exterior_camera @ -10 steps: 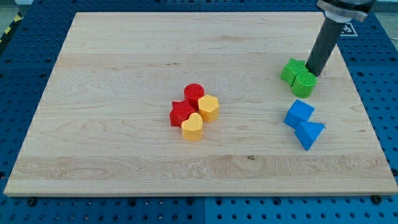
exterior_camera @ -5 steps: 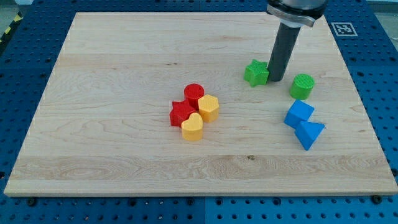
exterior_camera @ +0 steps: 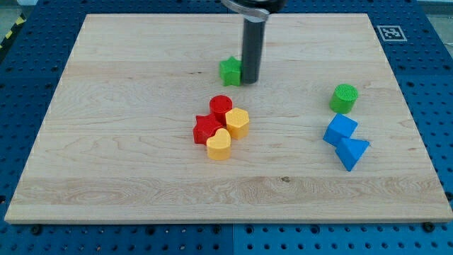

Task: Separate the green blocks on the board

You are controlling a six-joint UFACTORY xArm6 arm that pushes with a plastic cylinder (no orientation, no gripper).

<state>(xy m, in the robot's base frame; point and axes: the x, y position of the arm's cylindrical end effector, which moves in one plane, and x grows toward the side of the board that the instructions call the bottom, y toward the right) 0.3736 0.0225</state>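
The green star-shaped block (exterior_camera: 230, 70) is sitting far on the wooden desk (exterior_camera: 127, 142), touching my tip (exterior_camera: 250, 81) at its right. The green cylinder block (exterior_camera: 344, 98) is lying well apart, rightward. My tip is a plain rod with nothing to part or clamp.

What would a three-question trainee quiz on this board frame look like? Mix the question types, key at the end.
1. True or false: the two green blocks are touching each other.
2. Which block is my tip against? A) green cylinder B) green star C) red cylinder
3. Fill in: the two blue blocks lie just below the green ____ in the view.

Key
1. False. The green star sits near the view's top centre, and the green cylinder is far off at the view's right.
2. B. My tip is right at the star's right side.
3. cylinder. The blue blocks lie under it, while the red and yellow cluster sits mid-board.
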